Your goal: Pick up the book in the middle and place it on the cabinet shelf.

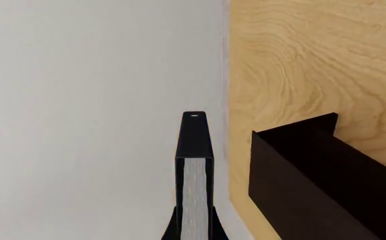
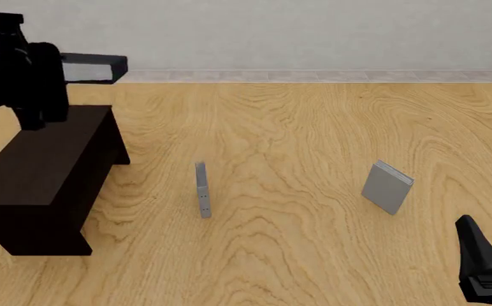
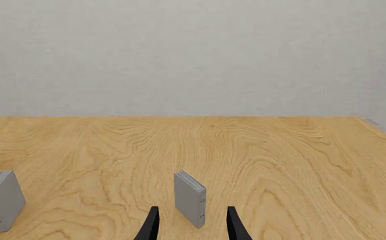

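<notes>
My left jaws were clamped on the book (image 1: pixel 195 195), so I'd lower it flat onto the cabinet shelf (image 2: pixel 46 172), easing it down rather than dropping it.

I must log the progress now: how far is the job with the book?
Done: the black book is lifted, clamped in the left gripper. In hand: it is held above the cabinet's far end. Left: setting it down. The right gripper is open and idle.

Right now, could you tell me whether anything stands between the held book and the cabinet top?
Nothing visible does. The left claw holds the book above the cabinet shelf, near its far end, and its top is bare.
</notes>
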{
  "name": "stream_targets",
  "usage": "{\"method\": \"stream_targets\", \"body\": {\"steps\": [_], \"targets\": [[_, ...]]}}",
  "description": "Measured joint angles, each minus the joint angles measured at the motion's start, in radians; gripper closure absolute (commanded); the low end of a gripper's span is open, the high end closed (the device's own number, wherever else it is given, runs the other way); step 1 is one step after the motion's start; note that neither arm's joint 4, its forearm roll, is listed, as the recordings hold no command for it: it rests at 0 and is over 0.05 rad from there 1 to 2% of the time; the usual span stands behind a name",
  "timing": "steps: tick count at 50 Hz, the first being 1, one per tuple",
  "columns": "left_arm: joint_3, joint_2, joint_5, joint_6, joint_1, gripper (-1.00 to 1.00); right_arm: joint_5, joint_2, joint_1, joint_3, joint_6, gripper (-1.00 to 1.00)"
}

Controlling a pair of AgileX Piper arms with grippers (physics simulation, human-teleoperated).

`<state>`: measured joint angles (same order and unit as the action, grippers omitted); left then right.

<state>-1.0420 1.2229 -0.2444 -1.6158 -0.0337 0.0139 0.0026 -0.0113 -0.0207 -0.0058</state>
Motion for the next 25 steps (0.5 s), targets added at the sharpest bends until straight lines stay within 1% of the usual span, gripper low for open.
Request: {"method": "stream_targets", "body": {"steps": [14, 25], "targets": [[0.055, -0.049, -0.001, 0.024, 0.092, 1.00, 0.000, 0.000, 0.000, 0.000, 0.000, -1.00], [0.107, -0.058, 0.023, 0.037, 0.140, 1.00, 0.000, 0.000, 0.000, 0.000, 0.000, -1.00]]}}
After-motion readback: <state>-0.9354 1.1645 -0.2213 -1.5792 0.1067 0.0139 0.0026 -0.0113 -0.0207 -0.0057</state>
